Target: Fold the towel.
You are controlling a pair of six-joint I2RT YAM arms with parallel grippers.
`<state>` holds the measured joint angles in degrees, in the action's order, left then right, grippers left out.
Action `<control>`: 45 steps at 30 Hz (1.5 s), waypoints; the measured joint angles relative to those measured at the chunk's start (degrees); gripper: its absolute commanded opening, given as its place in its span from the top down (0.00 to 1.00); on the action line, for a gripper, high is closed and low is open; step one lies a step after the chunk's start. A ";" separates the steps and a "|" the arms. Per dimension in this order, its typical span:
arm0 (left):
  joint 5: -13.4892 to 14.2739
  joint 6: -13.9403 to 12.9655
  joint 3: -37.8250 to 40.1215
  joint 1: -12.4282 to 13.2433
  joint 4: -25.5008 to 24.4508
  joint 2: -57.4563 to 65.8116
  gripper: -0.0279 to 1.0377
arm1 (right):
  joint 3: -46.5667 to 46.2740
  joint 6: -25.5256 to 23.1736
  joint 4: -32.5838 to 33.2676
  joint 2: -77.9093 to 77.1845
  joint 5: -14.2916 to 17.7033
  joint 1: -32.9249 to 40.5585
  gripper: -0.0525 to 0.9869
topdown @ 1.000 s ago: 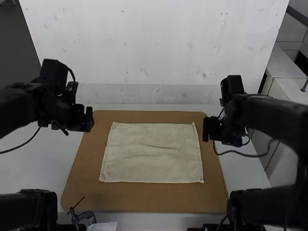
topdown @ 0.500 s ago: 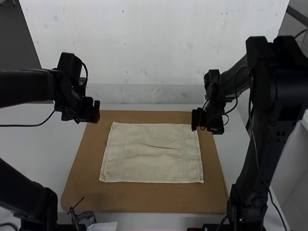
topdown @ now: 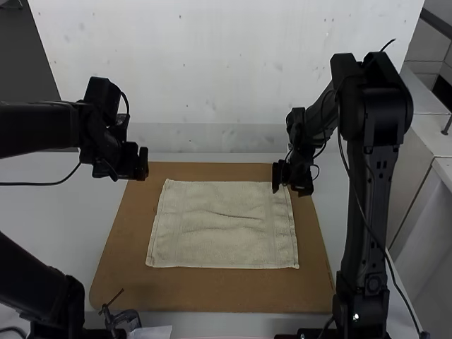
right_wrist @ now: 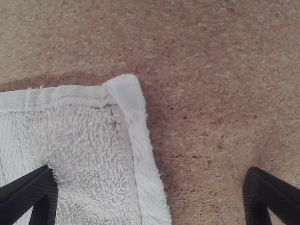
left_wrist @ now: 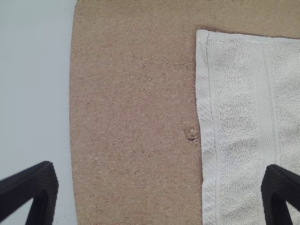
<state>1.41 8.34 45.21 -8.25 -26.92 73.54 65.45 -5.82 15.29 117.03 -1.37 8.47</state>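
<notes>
Farther in than before, the right gripper (topdown: 280, 186) hangs by the far right corner of the cream towel (topdown: 222, 236), fingers apart; the left gripper (topdown: 143, 164), also spread, shifts inward less. The towel lies unfolded on the brown board (topdown: 212, 293), creased mid-cloth.

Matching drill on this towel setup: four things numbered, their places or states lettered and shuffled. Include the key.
Things:
1. Towel
2. Board
3. Left gripper
4. Right gripper

Places or states:
A. Open, at the towel's far right corner
B. Brown, beneath the towel
C. Open, near the board's far left corner
D. Spread out, lightly wrinkled

Pairs: 1-D, 2-B, 3-C, 4-A
</notes>
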 measured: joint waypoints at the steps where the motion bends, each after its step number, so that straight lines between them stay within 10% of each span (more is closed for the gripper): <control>1: -0.15 -0.02 0.00 0.00 0.37 0.02 0.06 | 0.11 -0.04 -0.85 0.15 0.11 0.04 0.17; 5: -0.39 -0.15 0.00 0.00 1.60 0.15 0.06 | 2.51 -0.28 -0.55 2.01 1.25 0.72 0.19; 13: -0.74 -0.15 0.07 -0.02 2.73 4.81 0.06 | 5.14 -0.22 0.00 4.04 4.02 2.75 0.93; 40: 0.31 1.46 31.63 -4.57 -1.79 46.95 0.09 | 5.05 -0.17 -0.24 4.04 4.87 3.76 0.93; 45: 0.17 1.99 34.82 -4.55 -3.15 51.17 0.44 | 4.26 -0.02 -1.27 3.78 4.87 3.78 0.94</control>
<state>1.58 10.33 80.03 -12.80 -30.06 124.70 69.71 -5.85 14.02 120.81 3.51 12.25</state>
